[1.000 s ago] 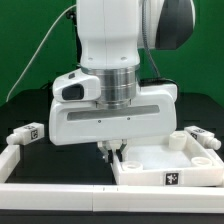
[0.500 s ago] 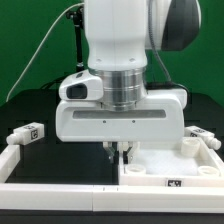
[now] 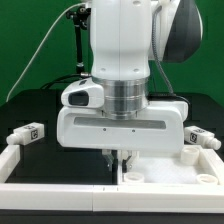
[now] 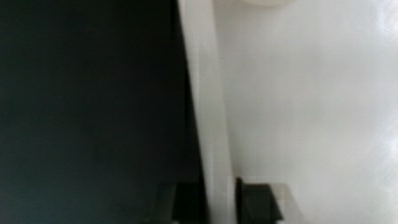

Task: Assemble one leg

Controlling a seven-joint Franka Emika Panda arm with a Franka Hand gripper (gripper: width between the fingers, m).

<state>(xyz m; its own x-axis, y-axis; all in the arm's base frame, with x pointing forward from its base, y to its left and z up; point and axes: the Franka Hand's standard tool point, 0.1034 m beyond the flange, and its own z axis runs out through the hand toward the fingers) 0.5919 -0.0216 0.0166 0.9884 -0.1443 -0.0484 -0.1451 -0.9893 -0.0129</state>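
My gripper (image 3: 118,157) hangs below the big white wrist and is shut on the near left edge of the white square tabletop (image 3: 170,172), which lies flat on the black table. In the wrist view the dark fingers (image 4: 187,198) clamp the tabletop's thin edge wall (image 4: 210,100) from both sides, with the gripper (image 4: 222,200) centred on it. A short white round stub (image 3: 187,155) stands up on the tabletop at its far right. One white leg with a tag (image 3: 25,133) lies at the exterior view's left, another leg (image 3: 204,138) at the right.
A white L-shaped wall (image 3: 50,175) runs along the front and left of the work area, right beside the tabletop's front edge. The black table (image 3: 50,110) lies in front of a green backdrop. The arm's body hides the table's middle.
The arm has moved toward the exterior view's right and the tabletop has slid right with it, its tagged front edge now near the frame's right side.
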